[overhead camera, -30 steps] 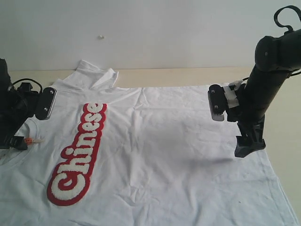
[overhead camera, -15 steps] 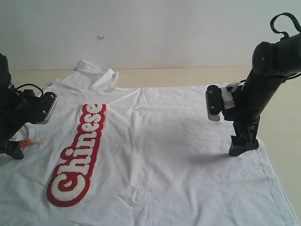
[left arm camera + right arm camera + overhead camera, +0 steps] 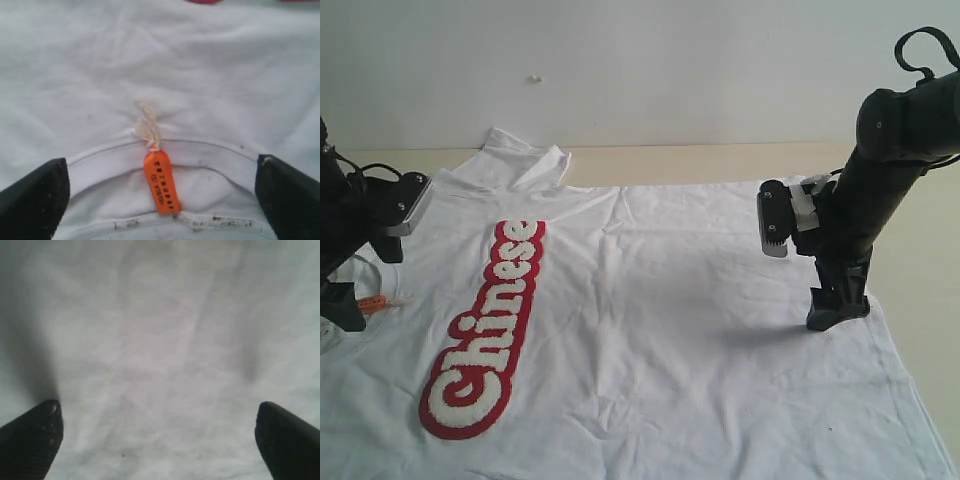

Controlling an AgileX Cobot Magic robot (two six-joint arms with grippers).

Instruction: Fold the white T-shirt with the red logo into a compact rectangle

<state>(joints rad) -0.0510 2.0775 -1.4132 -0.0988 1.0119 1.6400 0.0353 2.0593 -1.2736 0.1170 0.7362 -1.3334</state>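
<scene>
Exterior view | white T-shirt flat, wrinkled | red logo fuzzy, bubbly

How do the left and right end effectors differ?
The left end effector frames the collar and orange tag; the right end effector frames only white T-shirt cloth. The left is at the neck end, the right near the opposite end. Both are open.

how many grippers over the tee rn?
2. Left gripper, open, over the collar by the orange tag; right gripper, open, over the shirt's plain fabric near its other end. None hidden.
</scene>
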